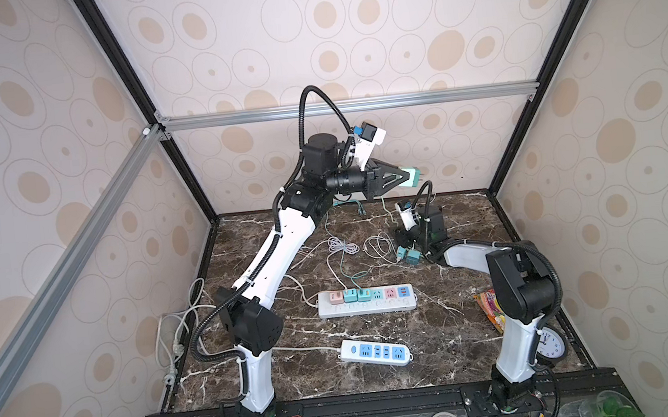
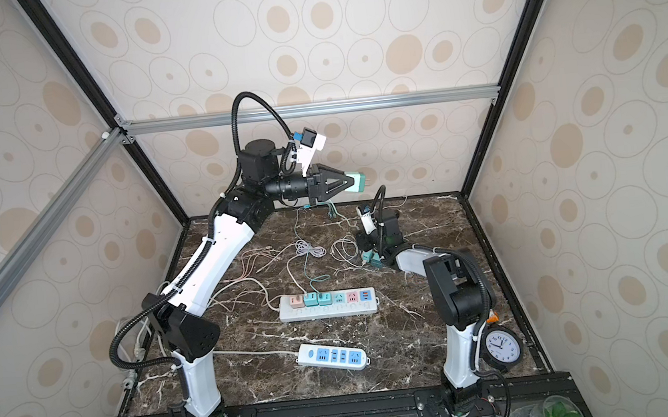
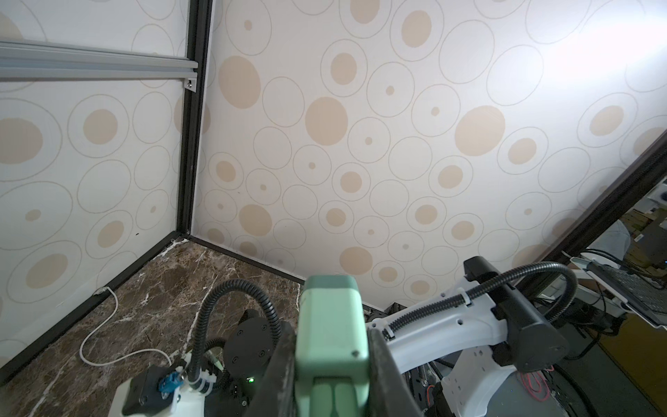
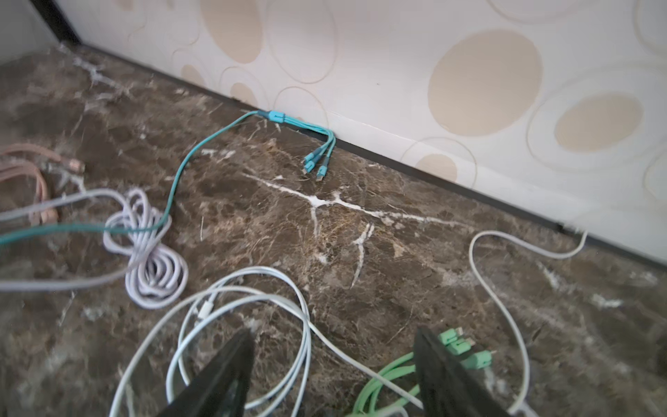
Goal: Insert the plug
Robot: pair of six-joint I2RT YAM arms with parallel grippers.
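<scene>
**Position of the work item.** The mint-green plug is clamped between the jaws of the left pincer. It is held high above the rear of the tabletop, with its prongs pointing sideways, away from the arm. It touches nothing else.

**Current step (judged).** Transport. The plug is grasped but is not yet over a socket.

**Next move.**
- Keep the plug held up at the rear while the right pincer closes on the green cable.
- Lift the cable towards the plug with the right pincer before bringing the plug down over the long power strip.
- Three adapters fill the strip's left end, so aim for a free socket further right.
- Square the prongs to the slots before pressing.

**Right pincer.** The right pincer sits low at the rear right, jaws apart with nothing between them. White cable loops lie beneath it, and two teal adapters lie just beside it.

**Clearances.**
- The rear wall is near the plug, so keep clear of it.
- Loose cables lie behind the strip, so approach from above.
- A second strip lies nearer the front edge, apart from the first.
</scene>
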